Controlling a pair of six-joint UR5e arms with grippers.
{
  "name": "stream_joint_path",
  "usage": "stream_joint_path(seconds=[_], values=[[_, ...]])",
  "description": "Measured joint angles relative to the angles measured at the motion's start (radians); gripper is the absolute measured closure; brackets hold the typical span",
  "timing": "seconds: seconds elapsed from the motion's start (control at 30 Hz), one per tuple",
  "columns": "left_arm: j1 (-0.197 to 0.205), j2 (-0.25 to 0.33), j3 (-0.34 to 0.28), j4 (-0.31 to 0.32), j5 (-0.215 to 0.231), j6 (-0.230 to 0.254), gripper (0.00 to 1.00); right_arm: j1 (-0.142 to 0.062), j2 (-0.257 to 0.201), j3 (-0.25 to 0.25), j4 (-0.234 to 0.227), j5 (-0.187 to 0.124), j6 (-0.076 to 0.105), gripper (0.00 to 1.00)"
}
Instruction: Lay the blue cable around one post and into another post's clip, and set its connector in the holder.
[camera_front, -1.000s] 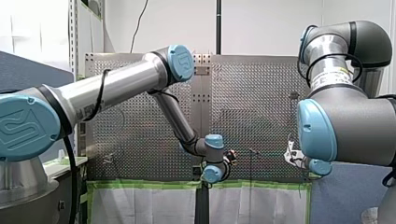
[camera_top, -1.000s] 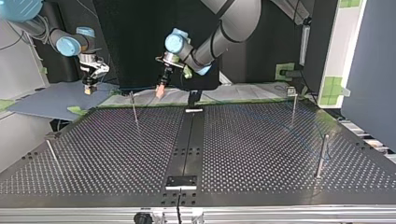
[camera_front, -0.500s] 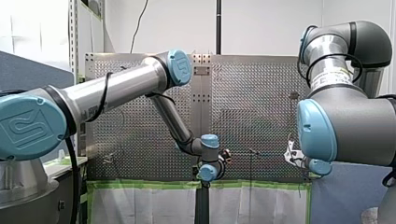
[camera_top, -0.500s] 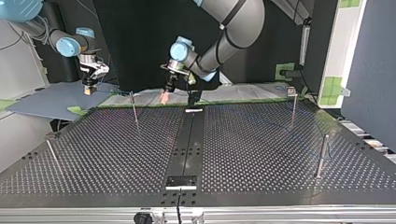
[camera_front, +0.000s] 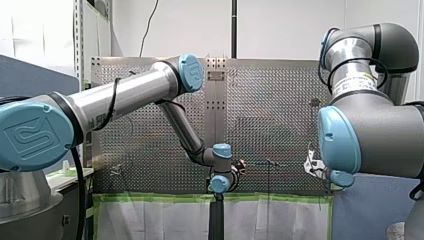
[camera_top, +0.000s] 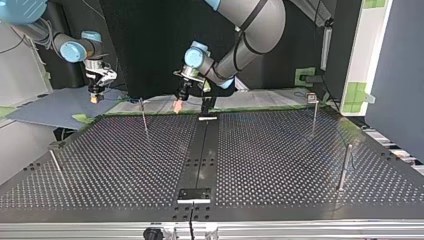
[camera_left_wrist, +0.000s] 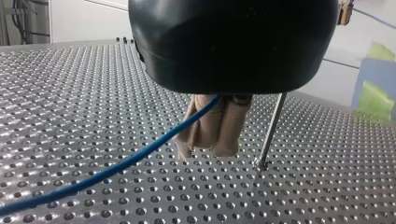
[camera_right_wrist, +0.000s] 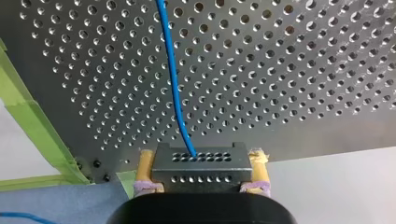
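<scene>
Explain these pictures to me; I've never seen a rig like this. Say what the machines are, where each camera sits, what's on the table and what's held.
These are two robot arms working over a metal table full of holes. The front view looks from behind the arms; the top view faces them from across the table; each wrist view rides on an arm, looking along its gripper. Thin upright posts stand on the table. My left gripper is shut on the blue cable; my right gripper is shut on its connector, a dark block.
</scene>
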Motion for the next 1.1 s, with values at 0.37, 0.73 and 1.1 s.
stream_joint_path(seconds=[0.37,0.73,1.1], values=[[0.002,-0.036,0.016,-0.017,0.018,-0.008,1.00,0.000,0.015,-0.009,0.010,-0.002,0.001,0.98],[0.017,-0.038,0.030,-0.016,0.029,-0.021,1.00,-0.004,0.017,-0.020,0.016,-0.003,0.001,0.98],[0.022,-0.038,0.065,-0.023,0.032,-0.032,1.00,0.000,0.019,-0.055,0.033,-0.015,0.005,0.98]])
